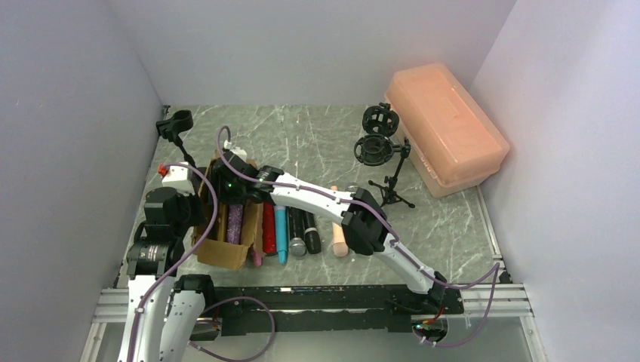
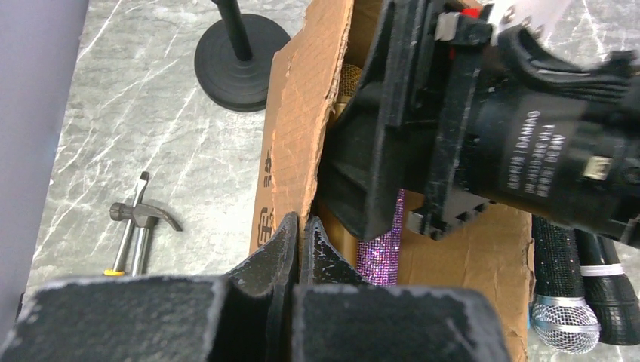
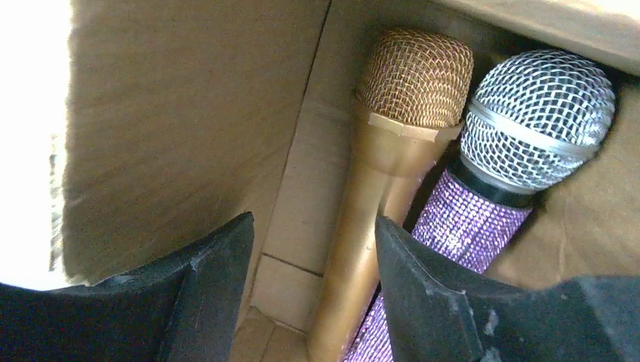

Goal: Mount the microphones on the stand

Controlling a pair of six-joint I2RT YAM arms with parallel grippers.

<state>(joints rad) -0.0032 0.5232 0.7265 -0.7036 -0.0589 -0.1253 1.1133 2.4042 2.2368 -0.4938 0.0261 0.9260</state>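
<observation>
Cardboard box [image 1: 226, 255] sits near the left edge of the counter [image 1: 317, 143]. Inside it the gold microphone [image 3: 392, 151] and the purple glitter microphone [image 3: 483, 219] lie side by side, touching, with their mesh heads at the box's end wall. The right claw [image 3: 313, 234] reaches into the box with its fingers spread; the gold body lies just ahead between them, ungripped. The left claw [image 2: 300, 235] is pressed together, pinching the box's torn wall edge. Just right of the box, the blue microphone [image 1: 281, 234], black microphones [image 1: 311, 230] and peach microphone [image 1: 339, 240] lie in a row. A clip stand [image 1: 175, 128] rises at the far-left corner.
</observation>
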